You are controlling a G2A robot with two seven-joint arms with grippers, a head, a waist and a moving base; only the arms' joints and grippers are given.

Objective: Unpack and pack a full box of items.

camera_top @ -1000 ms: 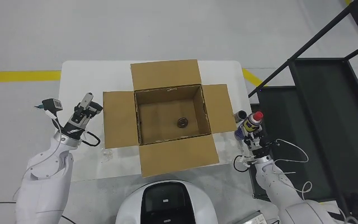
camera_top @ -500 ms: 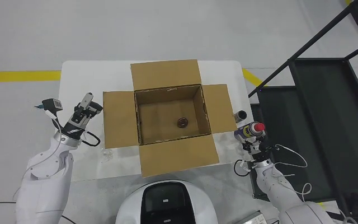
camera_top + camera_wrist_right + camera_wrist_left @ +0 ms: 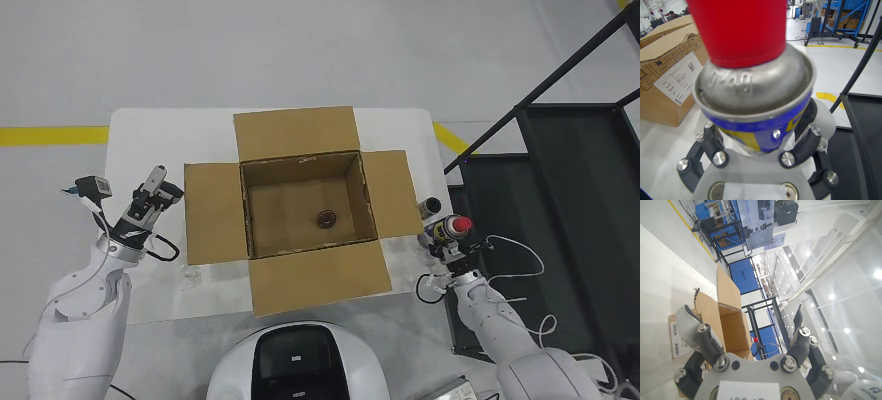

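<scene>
1. Right gripper [image 3: 761, 130]: the fingers are open around the lower body of a spray can [image 3: 753, 85]. The can has a blue and yellow body, a bare metal shoulder and a red cap. It is at the right edge of the table [image 3: 150, 290], just beside the right flap of the cardboard box [image 3: 305, 205]. It cannot be determined whether the can's base touches the table.
2. Left gripper [image 3: 742, 317]: the fingers are spread wide with nothing between them. The unit is held over the left side of the table, near the box's left flap but apart from it.
3. Cardboard box: it stands at the table centre with all four flaps folded outward. A small round dark item [image 3: 326, 217] lies on the box floor.
4. Small cylinder [image 3: 430, 206]: it sits just beyond the can, next to the right flap.
</scene>
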